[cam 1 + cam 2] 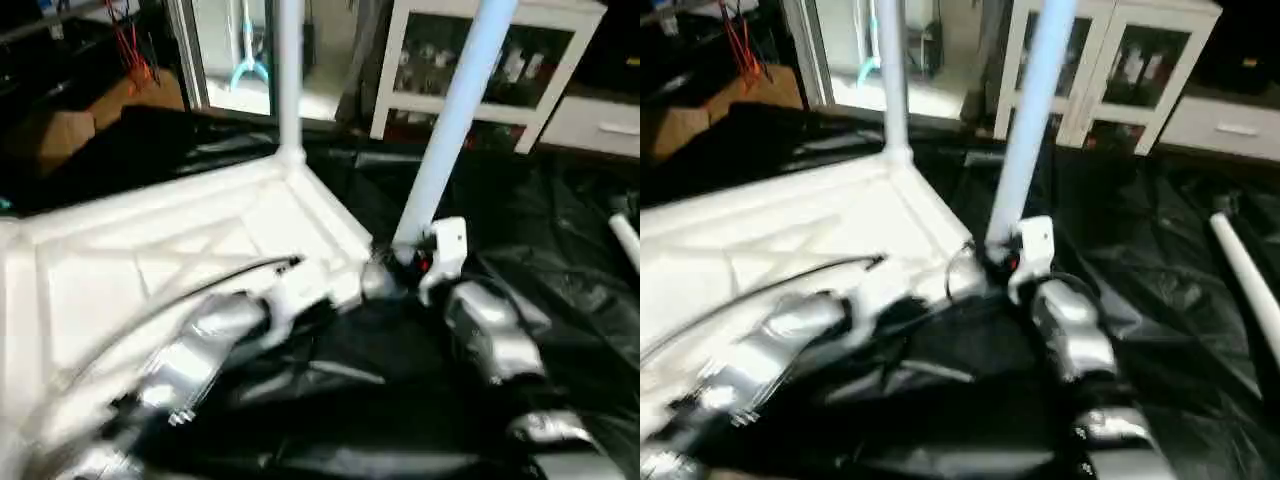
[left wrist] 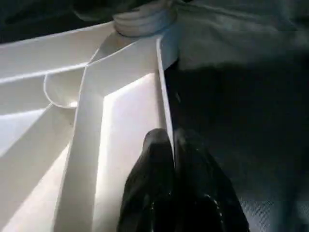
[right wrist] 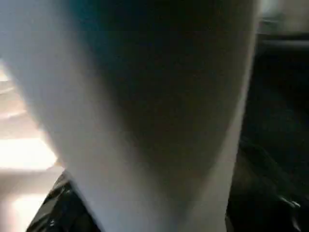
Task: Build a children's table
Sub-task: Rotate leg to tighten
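The children's table lies upside down on black sheeting, its white tabletop (image 1: 150, 270) showing the X-ribbed underside. One white leg (image 1: 290, 80) stands upright in the far corner socket. A second leg (image 1: 455, 120) leans to the right, its foot at the near right corner. My right gripper (image 1: 408, 258) is at that foot, and the leg (image 3: 145, 116) looms very close in the right wrist view. My left gripper (image 2: 173, 137) is shut on the tabletop's rim (image 2: 164, 87), a black finger on each side of the thin wall.
A loose white leg (image 1: 1245, 270) lies on the black sheeting (image 1: 540, 220) at the right. A white glass-door cabinet (image 1: 500, 70) and a white drawer unit (image 1: 600, 120) stand behind. A cardboard box (image 1: 60, 130) sits at the far left.
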Available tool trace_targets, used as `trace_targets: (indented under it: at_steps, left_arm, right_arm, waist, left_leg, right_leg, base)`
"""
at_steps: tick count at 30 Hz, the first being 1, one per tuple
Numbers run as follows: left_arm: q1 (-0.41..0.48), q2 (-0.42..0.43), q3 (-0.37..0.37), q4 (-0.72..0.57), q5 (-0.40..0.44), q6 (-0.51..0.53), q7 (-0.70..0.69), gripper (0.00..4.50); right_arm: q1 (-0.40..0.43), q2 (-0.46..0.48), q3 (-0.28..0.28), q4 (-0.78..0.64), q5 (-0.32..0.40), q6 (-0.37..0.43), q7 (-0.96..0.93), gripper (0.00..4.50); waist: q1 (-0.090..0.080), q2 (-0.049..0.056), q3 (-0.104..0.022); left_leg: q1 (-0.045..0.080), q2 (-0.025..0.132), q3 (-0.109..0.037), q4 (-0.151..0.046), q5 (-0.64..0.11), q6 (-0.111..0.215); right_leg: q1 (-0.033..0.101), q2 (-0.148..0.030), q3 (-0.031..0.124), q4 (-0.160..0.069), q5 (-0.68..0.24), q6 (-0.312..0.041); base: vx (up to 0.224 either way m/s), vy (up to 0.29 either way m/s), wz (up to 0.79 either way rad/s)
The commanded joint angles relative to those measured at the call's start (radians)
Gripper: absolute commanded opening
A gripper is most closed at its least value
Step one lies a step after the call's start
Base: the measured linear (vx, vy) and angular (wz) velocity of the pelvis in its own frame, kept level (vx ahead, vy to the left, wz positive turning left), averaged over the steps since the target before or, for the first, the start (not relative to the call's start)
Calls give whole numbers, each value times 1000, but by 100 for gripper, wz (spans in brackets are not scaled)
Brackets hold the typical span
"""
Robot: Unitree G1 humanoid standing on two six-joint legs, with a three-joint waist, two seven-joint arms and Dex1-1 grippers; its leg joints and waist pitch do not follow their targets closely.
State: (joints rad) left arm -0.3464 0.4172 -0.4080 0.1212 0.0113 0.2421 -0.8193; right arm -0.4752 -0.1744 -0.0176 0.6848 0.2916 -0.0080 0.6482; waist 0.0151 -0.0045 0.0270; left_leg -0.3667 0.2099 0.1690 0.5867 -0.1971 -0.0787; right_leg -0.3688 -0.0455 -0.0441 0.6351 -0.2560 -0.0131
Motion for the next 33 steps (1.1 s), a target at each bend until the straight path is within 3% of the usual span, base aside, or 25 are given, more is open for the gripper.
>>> trace_targets:
  at_steps: [1,3,8,14,22,28,31,33]
  left_arm:
    - [75,86,-38,-14,-14,-27,-160,0]
    - [101,128,-10,-27,-46,-37,-202,0]
    - [105,174,8,-14,-70,-55,-240,0]
    - [99,189,-1,-2,-65,-73,-250,0]
    - [92,194,-13,-1,-59,-78,-256,0]
    - [89,196,-19,0,-44,-65,-246,0]
    - [76,167,-25,-3,-22,10,-190,0]
    - [25,63,16,45,11,160,4,0]
  right_arm:
    - [19,-136,-38,-44,28,26,139,341]
    - [45,-205,-40,-94,68,56,278,341]
    - [78,-282,-37,-149,129,119,458,341]
    - [104,-287,-20,-191,151,155,519,302]
    - [120,-271,-19,-218,160,185,523,245]
    - [126,-254,-14,-219,142,185,472,232]
    - [109,-214,-3,-163,60,139,317,225]
    - [72,-138,-31,-86,-4,129,42,218]
  waist:
    - [2,12,-44]
    - [11,12,-44]
    - [18,10,-43]
    - [19,9,-37]
    - [18,8,-37]
    - [18,8,-36]
    - [13,9,-33]
    - [6,11,-23]
  left_leg:
    - [5,24,-6,-57,-86,58]
    - [5,25,-3,-53,-61,83]
    - [8,25,0,-51,-44,102]
    - [8,26,0,-56,-97,77]
    - [8,24,0,-55,-100,60]
    - [7,23,0,-54,-86,64]
    - [10,25,0,-58,-125,39]
    - [17,25,3,-65,-178,2]
  right_leg:
    - [44,-71,44,-65,229,-230]
    - [47,-68,44,-60,281,-239]
    - [43,-70,42,-58,277,-254]
    - [42,-76,44,-68,142,-245]
    - [39,-75,46,-70,99,-242]
    - [39,-73,45,-68,123,-239]
    - [34,-75,46,-72,46,-235]
    - [23,-76,48,-85,-83,-226]
  base:
    - [0,0,0]
    - [0,0,0]
    - [0,0,0]
    - [0,0,0]
    - [0,0,0]
    - [0,0,0]
    - [0,0,0]
    - [0,0,0]
